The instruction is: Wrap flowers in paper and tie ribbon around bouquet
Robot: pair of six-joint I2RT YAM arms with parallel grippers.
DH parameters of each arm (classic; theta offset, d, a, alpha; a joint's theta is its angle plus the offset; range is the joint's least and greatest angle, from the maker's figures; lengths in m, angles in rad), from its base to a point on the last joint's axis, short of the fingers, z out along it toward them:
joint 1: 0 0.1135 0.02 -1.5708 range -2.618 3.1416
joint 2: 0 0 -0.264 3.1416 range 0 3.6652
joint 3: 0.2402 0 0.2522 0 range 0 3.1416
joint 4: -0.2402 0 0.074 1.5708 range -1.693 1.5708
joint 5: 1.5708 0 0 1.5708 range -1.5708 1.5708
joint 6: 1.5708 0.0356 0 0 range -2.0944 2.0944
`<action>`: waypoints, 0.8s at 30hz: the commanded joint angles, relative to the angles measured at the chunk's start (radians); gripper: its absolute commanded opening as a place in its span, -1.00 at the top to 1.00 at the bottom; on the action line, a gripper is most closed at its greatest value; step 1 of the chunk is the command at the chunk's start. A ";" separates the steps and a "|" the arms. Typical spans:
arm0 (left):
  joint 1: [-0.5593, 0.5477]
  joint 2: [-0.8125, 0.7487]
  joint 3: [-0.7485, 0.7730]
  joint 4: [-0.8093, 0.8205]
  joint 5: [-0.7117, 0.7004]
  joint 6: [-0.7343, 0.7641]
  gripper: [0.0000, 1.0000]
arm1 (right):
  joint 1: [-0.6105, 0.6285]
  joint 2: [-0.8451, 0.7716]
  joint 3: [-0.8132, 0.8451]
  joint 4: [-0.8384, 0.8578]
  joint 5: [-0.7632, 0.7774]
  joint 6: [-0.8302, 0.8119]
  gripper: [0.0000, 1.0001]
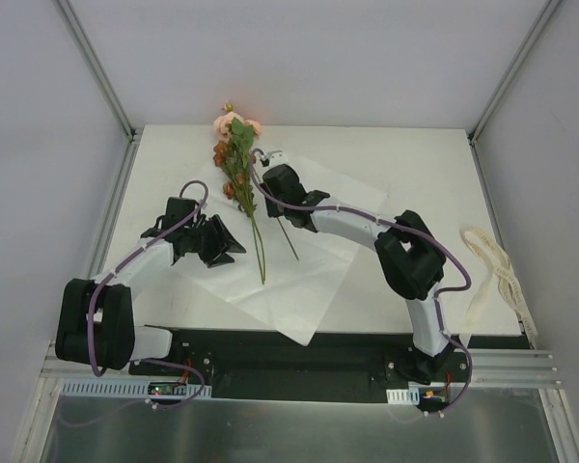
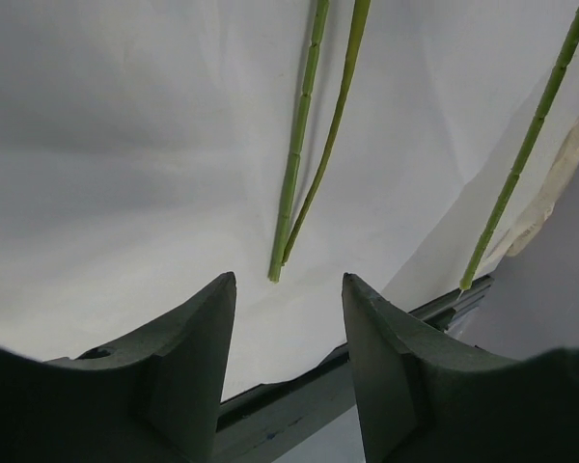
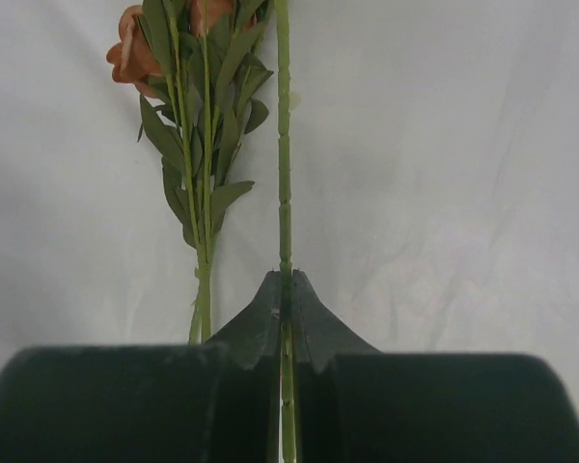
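Note:
The flowers lie on the paper, with the blooms past its far corner and the thin stems pointing toward me. My right gripper is shut on one green stem, which runs straight between its closed jaws. Leafy stems and an orange bloom lie just to the left of it. My left gripper hovers open over the paper near the cut stem ends, with nothing between its fingers. The ribbon lies loose at the table's right edge.
The white table is boxed in by pale walls and metal corner posts. A dark mounting strip and aluminium rail run along the near edge, where the paper's near corner overhangs. That dark strip also shows below the left fingers.

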 commanded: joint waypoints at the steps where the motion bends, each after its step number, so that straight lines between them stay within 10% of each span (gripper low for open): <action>1: -0.021 0.052 -0.008 0.063 0.019 0.002 0.09 | -0.011 0.017 -0.013 0.067 -0.068 0.100 0.99; 24: -0.081 0.218 0.024 0.120 0.005 0.034 0.31 | -0.032 0.101 -0.062 0.085 -0.147 0.304 0.66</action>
